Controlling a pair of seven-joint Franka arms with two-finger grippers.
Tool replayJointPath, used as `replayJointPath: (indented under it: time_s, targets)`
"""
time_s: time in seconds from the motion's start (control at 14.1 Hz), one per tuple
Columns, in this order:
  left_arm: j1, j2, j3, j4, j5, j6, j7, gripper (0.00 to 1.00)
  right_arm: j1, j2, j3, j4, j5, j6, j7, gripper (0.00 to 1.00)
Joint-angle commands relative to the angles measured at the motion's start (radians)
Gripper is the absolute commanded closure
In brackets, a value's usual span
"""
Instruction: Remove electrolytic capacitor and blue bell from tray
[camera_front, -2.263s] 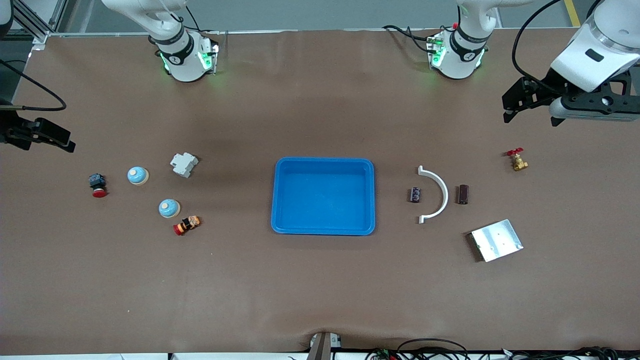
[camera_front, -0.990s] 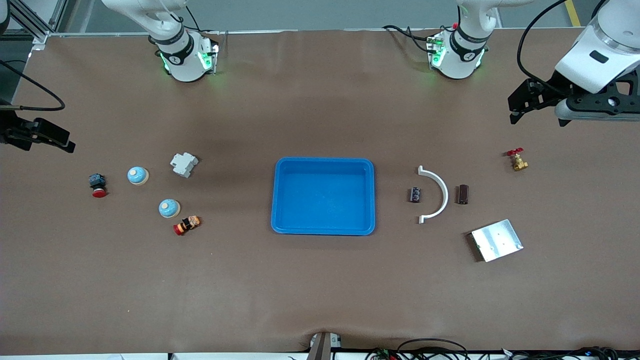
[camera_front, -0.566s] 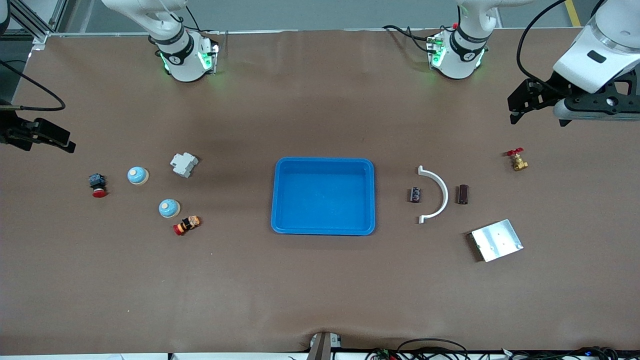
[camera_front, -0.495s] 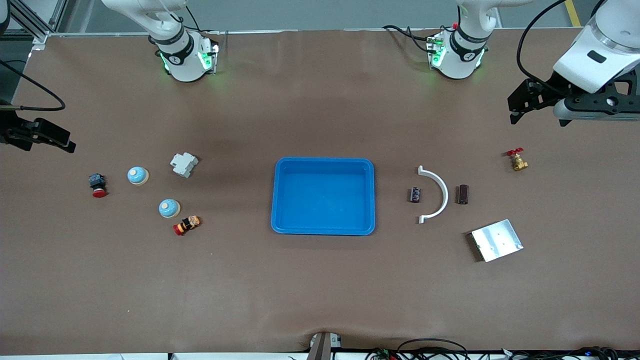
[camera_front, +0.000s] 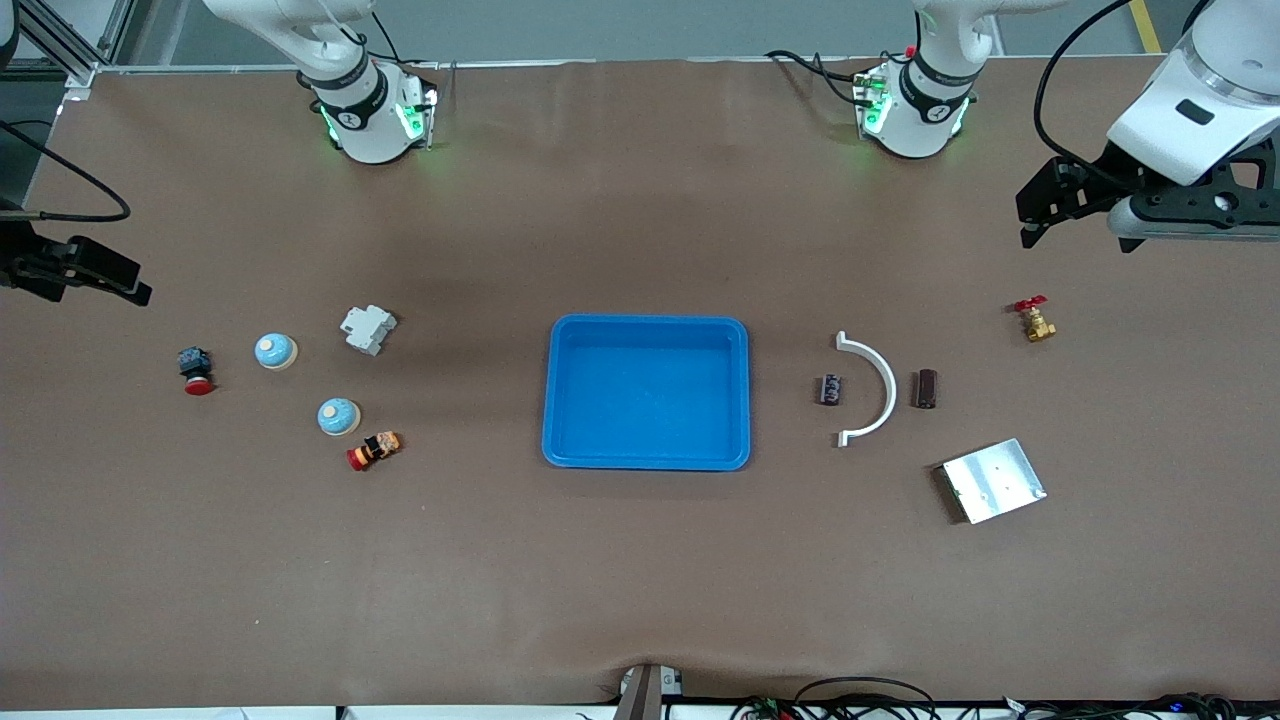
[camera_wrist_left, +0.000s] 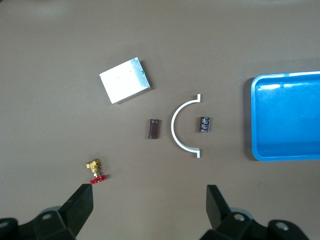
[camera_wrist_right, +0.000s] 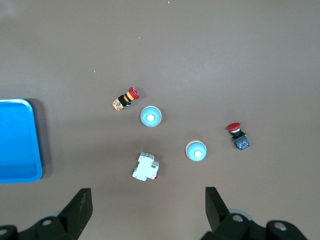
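Since the earliest frame the left gripper (camera_wrist_left: 148, 207) has drifted slightly toward the upper corner of the front view at the left arm's end. Nothing on the table has shifted. It hangs there with its jaws spread wide and empty. The right gripper (camera_wrist_right: 147, 207) waits at the frame's edge at the right arm's end, jaws likewise released.

The blue tray (camera_front: 548, 395) sits mid-frame with nothing in it. The dark capacitor (camera_front: 830, 389) and the brown capacitor (camera_front: 926, 389) lie on the table toward the left arm's end, flanking a white curved piece (camera_front: 884, 385). Two blue bells (camera_front: 275, 351) (camera_front: 338, 416) stand toward the right arm's end. I judge the removal done, with both arms pulled back clear of the parts.

The dark capacitor carries pale print, too small to read. No other writing shows.
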Motion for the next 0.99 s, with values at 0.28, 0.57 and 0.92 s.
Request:
replayJointPath:
  time_s: [0.28,0.57,0.92]
  targets:
    - [0.003,-0.001,-0.005,0.037,-0.003,-0.021,0.000,0.00,-0.025,0.004,0.012,0.010,0.020,-0.004,-0.016,0.00]
    - [0.002,0.000,-0.008,0.035,-0.001,-0.021,-0.002,0.00,-0.030,0.004,0.010,0.010,0.028,-0.006,-0.016,0.00]
    - [0.005,0.000,0.000,0.032,-0.049,-0.021,-0.014,0.00,-0.027,0.004,0.012,0.010,0.028,-0.001,-0.014,0.00]
